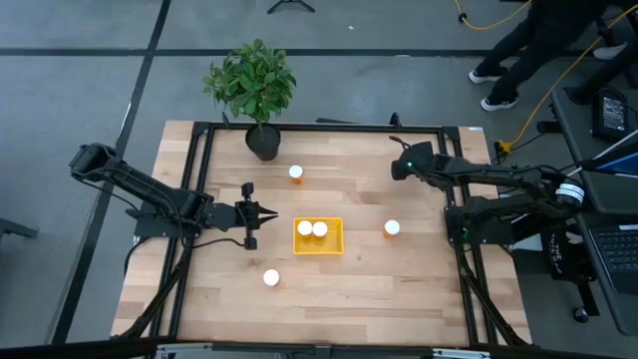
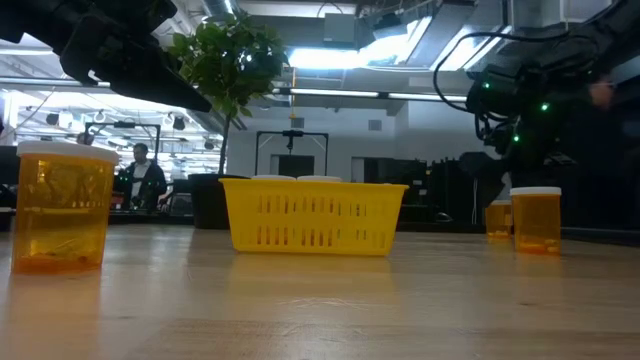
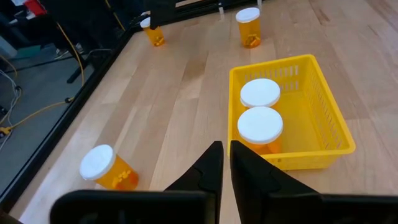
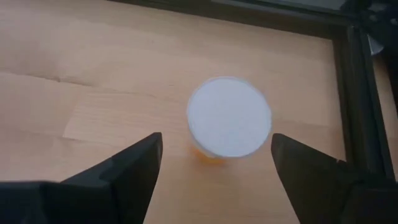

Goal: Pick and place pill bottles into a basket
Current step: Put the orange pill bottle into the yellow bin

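High view: the yellow basket [image 1: 318, 236] sat mid-surface with two pill bottles [image 1: 312, 229] standing in its far half. Four more bottles stood loose on the wooden surface [image 1: 349, 289]: one far of the basket [image 1: 296, 173], one to its right [image 1: 392, 228], one near and left [image 1: 271, 278], one hidden under the right hand. The left hand [image 1: 271, 213] pointed at the basket from just left of it. The right hand [image 1: 399, 165] was over the far right of the surface. A potted plant [image 1: 254, 92] stood at the far edge.

Low view: basket [image 2: 314, 216] centre, a bottle [image 2: 62, 206] close on the left, two bottles [image 2: 536, 219] at right.

Left wrist view: left hand [image 3: 225, 163] narrow, fingers nearly touching, holding nothing; basket [image 3: 288, 112] just beyond with both white caps showing.

Right wrist view: right hand [image 4: 216, 163] wide, above a bottle [image 4: 229, 117] centred between its fingers.
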Available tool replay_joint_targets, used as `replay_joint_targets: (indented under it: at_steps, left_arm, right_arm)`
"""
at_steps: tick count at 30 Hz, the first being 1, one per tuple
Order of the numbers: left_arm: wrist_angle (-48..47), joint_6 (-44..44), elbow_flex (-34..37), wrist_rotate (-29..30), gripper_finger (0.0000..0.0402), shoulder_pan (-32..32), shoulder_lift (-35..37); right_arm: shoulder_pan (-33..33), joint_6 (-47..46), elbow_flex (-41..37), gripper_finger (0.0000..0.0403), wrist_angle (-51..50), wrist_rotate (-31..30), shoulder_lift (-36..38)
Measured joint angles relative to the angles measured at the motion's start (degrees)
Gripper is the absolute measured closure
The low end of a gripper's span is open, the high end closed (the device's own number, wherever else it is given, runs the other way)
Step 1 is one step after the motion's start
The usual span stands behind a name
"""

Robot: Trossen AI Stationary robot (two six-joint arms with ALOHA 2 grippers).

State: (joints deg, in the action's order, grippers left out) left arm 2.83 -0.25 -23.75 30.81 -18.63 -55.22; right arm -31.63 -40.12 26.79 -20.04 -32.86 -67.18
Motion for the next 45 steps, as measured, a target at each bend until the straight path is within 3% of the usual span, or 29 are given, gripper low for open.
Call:
replay_joint_targets:
  at_steps: [17,29,45]
  left_arm:
    - [0.0,0.0,0.0,0.0,0.0374,0.0,0.0]
    - [0.0,0.0,0.0,0.0,0.0373,0.0,0.0]
    - [0.0,0.0,0.0,0.0,0.0373,0.0,0.0]
  right_arm:
    - [-4.7,4.2,0.0,0.0099,4.5,2.2,-0.5]
    - [-6.4,7.4,0.0,0.0099,10.7,4.1,-7.8]
    - [-6.4,7.4,0.0,0.0099,7.8,4.6,-5.2]
